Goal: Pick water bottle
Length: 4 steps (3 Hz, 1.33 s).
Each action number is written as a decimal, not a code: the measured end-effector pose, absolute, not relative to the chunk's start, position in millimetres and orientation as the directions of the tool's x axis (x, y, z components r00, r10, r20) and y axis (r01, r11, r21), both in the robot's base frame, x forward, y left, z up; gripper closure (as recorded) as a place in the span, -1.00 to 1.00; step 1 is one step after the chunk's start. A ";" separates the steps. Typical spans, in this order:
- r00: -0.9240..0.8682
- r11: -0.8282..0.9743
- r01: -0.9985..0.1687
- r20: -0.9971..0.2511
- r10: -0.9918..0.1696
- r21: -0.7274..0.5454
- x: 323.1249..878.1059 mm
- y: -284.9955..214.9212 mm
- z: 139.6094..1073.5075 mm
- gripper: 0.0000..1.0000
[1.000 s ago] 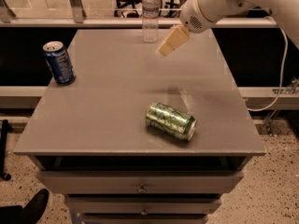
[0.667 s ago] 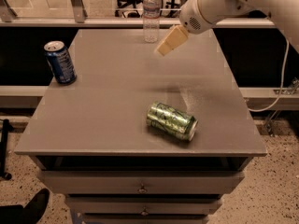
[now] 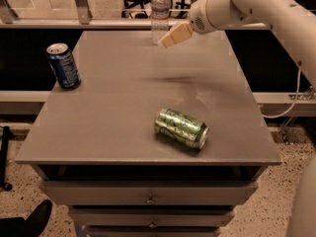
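Note:
The water bottle [image 3: 159, 13] is clear plastic with a white cap and a pale label band. It stands upright at the far edge of the grey table [image 3: 123, 102], near the middle. My gripper [image 3: 168, 39] hangs above the far part of the table on the white arm that comes in from the upper right. Its tan tip is just right of and slightly in front of the bottle, close to it but apart. Nothing shows in its hold.
A blue soda can [image 3: 63, 66] stands upright at the table's left edge. A green soda can [image 3: 181, 128] lies on its side near the front centre-right. Drawers [image 3: 148, 199] sit below the tabletop. A railing and chairs are behind the table.
The gripper has moved a little to the left, nearer the water bottle. The bottle and both cans have not moved.

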<state>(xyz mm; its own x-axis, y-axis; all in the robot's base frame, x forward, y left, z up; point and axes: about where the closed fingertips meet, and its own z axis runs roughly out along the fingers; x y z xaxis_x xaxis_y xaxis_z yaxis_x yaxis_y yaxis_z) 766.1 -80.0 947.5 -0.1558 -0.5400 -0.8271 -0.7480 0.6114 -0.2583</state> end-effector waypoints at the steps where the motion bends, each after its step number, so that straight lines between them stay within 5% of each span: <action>1: -0.153 0.660 -0.714 -0.868 -0.473 -0.234 801.5 -79.6 944.1 -1.00; 4: -0.194 0.740 -0.665 -0.933 -0.303 -0.103 903.0 -40.2 915.3 -0.95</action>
<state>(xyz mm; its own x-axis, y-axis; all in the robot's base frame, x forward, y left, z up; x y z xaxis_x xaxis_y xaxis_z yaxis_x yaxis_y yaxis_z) 903.0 -40.2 915.3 -0.1936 -0.3033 -0.9330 -0.6650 0.7398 -0.1025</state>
